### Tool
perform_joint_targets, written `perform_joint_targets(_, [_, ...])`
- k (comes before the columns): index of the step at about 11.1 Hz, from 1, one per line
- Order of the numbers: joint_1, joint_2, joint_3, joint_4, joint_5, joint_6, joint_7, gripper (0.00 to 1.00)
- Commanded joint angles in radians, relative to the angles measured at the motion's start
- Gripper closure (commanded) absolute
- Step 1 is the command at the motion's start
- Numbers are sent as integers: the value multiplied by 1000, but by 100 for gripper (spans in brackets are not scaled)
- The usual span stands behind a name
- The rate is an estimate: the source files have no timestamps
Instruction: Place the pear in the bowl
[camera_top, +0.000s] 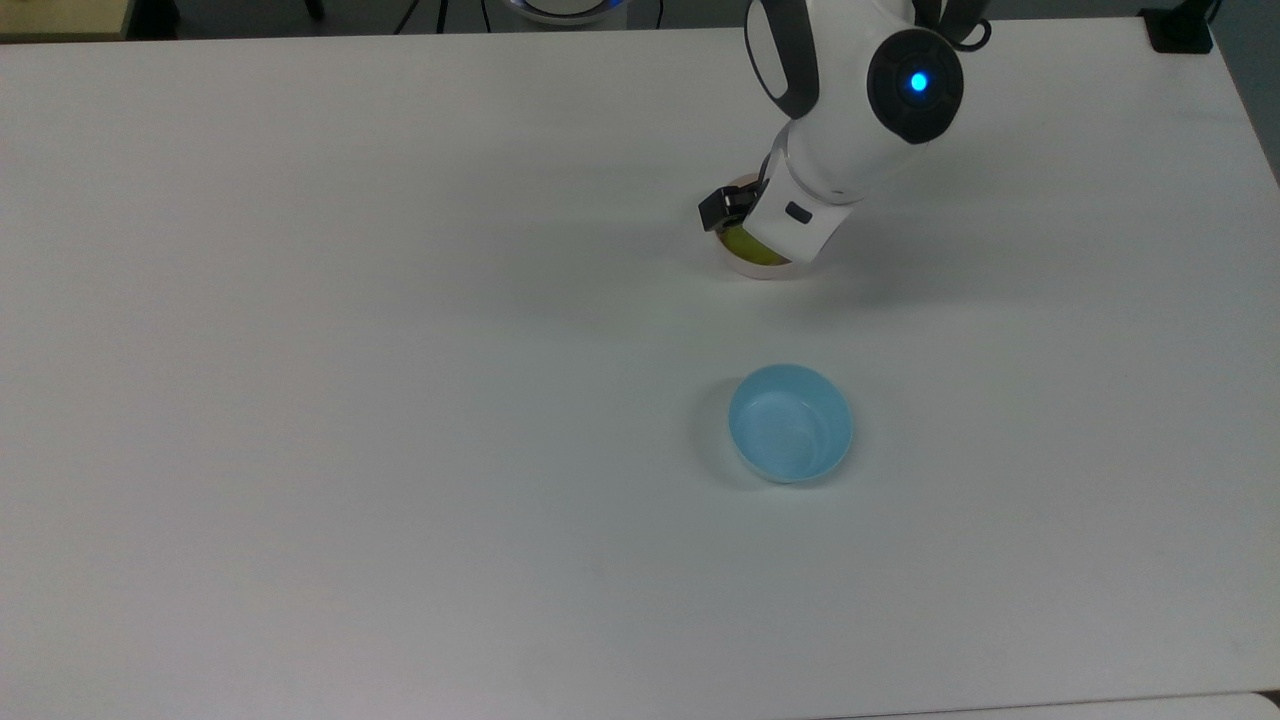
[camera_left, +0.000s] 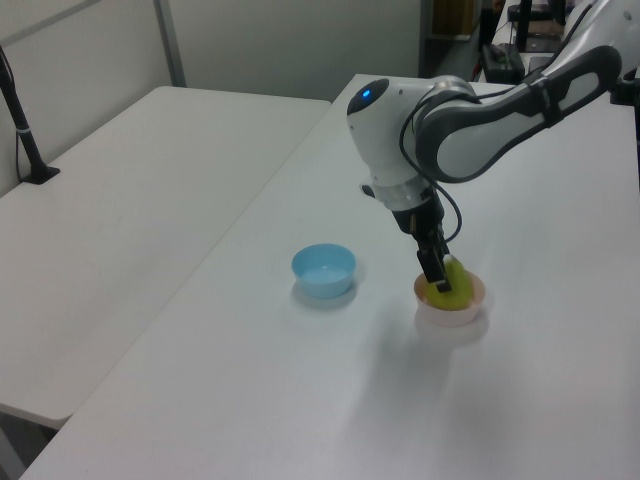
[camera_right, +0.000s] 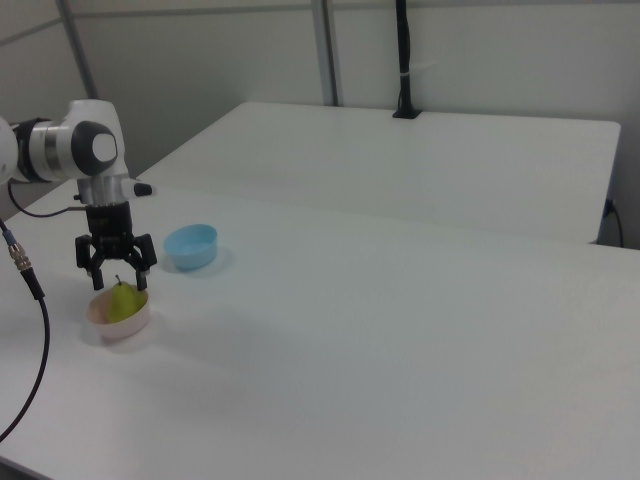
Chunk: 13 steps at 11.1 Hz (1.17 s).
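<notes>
Pink plastic is light, so the bowl (camera_right: 118, 318) could be tipped or dragged if a fingertip caught its rim on the way up; a straight lift would be called for. Read from the right view's left: the pear (camera_right: 122, 299) is seen sitting upright inside the bowl, with the gripper (camera_right: 116, 272) spread wide just above it and nothing held. Further right, the blue bowl (camera_right: 190, 246) is seen empty, well apart.
</notes>
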Motion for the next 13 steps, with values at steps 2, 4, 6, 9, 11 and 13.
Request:
perform_joint_targets(2, [-51,-175,-20,-22,-11,1,33,0])
perform_joint_targets(4, [-129,-240,-20,-17,-11,-26,20,0])
perform_joint_targets(6, [-215,-304,-20,-15,-11,-48,-20,0])
perform_joint_targets(9, [-326,-346,-23,-15,-18,-86,-60,0])
perform_joint_targets(11, [-375,-344,-29,-8,-44,-88,-56,0])
perform_joint_targets(13, [-394,-347,-33,8,-44,-89,-54,0])
